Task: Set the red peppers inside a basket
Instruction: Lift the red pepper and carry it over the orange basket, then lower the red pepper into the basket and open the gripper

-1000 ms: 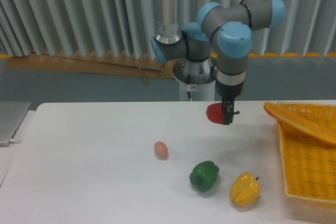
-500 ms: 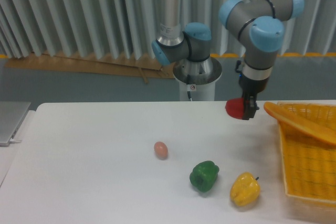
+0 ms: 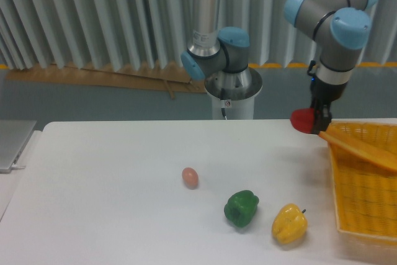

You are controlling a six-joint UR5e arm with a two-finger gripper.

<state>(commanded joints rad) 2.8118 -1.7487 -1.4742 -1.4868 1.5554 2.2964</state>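
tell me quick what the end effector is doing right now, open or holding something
End effector: closed on the red pepper, carried in the air just left of the basket handle.

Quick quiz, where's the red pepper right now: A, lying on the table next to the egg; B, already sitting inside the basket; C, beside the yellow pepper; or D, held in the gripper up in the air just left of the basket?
D: the red pepper sits in the gripper, clear of the table, beside the basket rim.

basket cut at right edge
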